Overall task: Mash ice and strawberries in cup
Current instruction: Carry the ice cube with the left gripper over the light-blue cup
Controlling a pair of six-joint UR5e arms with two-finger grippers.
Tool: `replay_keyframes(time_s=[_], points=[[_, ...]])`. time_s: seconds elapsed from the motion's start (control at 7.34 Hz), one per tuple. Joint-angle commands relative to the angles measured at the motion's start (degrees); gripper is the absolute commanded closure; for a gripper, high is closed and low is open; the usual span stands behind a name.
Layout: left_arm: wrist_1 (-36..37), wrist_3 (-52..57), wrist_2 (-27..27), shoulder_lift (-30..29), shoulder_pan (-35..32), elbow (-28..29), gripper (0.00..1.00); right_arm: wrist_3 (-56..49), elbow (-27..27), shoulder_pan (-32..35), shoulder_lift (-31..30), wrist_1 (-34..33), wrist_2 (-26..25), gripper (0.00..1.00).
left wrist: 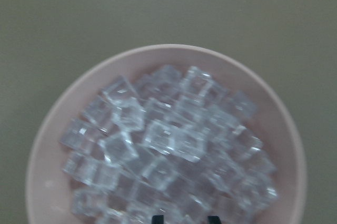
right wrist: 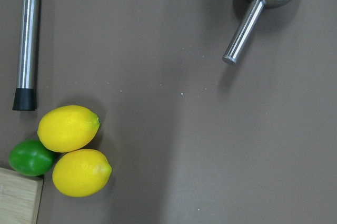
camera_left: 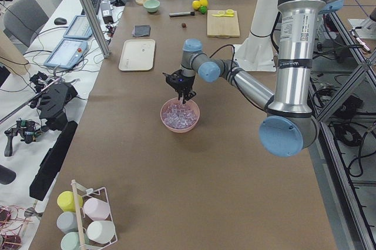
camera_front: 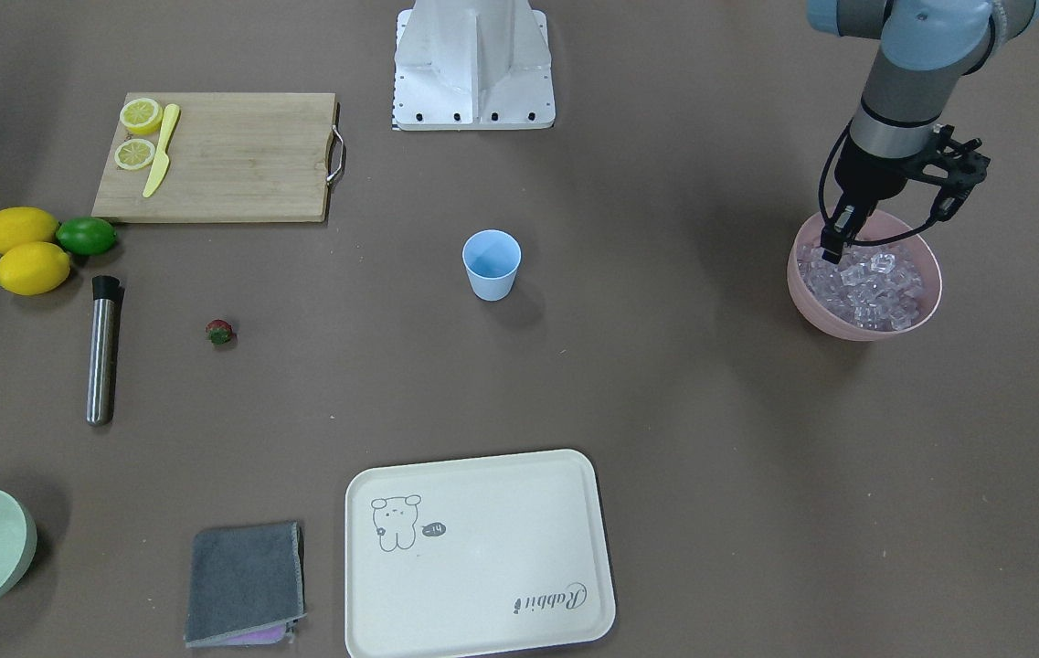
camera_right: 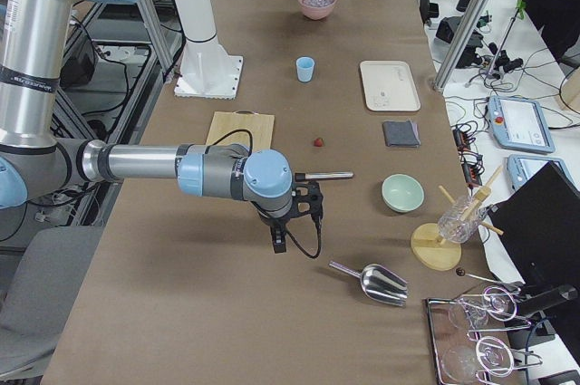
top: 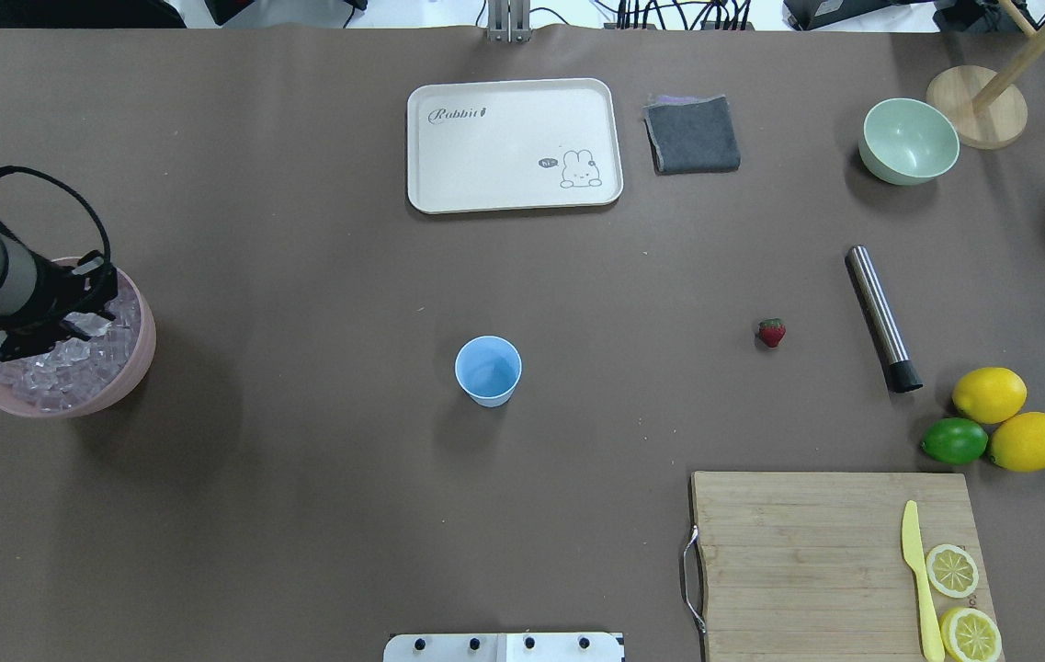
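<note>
Pink bowl (camera_front: pixel 811 302) at the table's left end holds the ice (camera_front: pixel 875 283). The left gripper (left wrist: pixel 184 219) hangs just over the heap, fingers closed, most likely on a cube. The blue cup (camera_front: pixel 492 265) stands mid-table, with the strawberry (camera_front: pixel 219 332) well to its right. Whether the right gripper (camera_right: pixel 290 222) is clenched, I cannot tell.

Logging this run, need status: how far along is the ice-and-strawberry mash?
Done: nothing; the cup looks empty. In hand: the left gripper, jaws closed, hangs over the ice in the pink bowl, a cube most likely gripped. Left: ice into the cup, then the strawberry lying on the table, then mashing; the steel muddler lies untouched.
</note>
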Motion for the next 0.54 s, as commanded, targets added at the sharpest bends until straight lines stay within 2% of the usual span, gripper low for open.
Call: replay_keyframes(time_s=[0.0, 0.27, 0.41], points=[[12.83, -0.55, -0.44, -19.79, 2.53, 2.29, 1.0, 0.07, -0.33, 0.04, 0.32, -0.17, 0.0, 0.0], [12.35, 0.06, -0.17, -30.12, 9.56, 8.78, 1.0, 0.07, -0.6, 0.04, 0.06, -0.17, 0.0, 0.0], [11.91, 3.81, 1.92, -33.65, 12.29, 12.38, 1.0, 0.07, -0.6, 0.04, -0.12, -0.25, 0.09, 0.0]])
